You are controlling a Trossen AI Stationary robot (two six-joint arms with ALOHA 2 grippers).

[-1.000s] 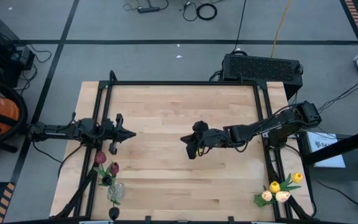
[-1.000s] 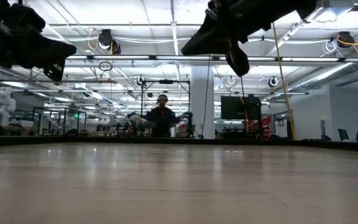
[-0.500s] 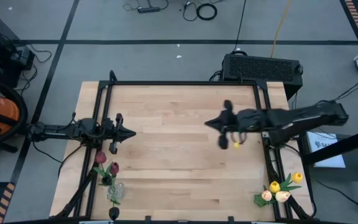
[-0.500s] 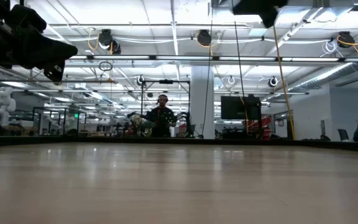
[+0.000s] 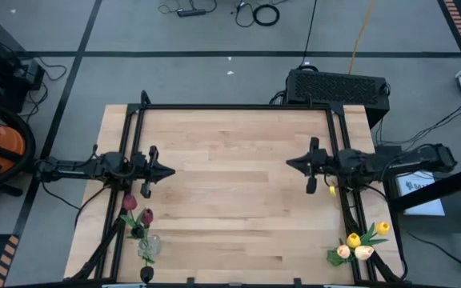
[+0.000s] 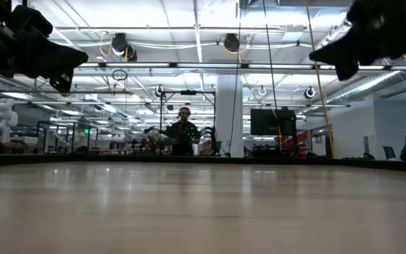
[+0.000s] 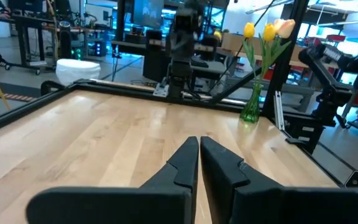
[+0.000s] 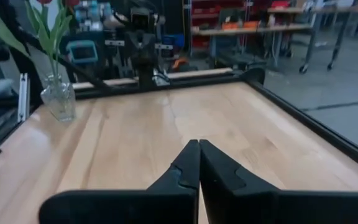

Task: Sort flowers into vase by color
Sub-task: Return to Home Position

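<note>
Flowers [image 5: 138, 216] stand sorted at the near corners. Dark red tulips [image 5: 130, 203] are in the transparent vase [image 5: 149, 248] beside the left arm's base. Yellow and peach tulips [image 5: 360, 245] are in the green vase [image 7: 251, 107] beside the right arm's. I see no loose stem on the table [image 5: 230, 232].

Mid-table, the left gripper [image 5: 169, 171] and right gripper [image 5: 289, 162] face each other, well apart and raised off the wood. Both have their fingers pressed together on nothing.

Judged step: homing. Best done by drawing each arm straight back along its own line, without dipping toward the vases, whose leaves stand near the bases. Bare wood between the grippers gives ample room. At the far side runs the black frame rail [image 5: 238, 106], with open floor beyond.
</note>
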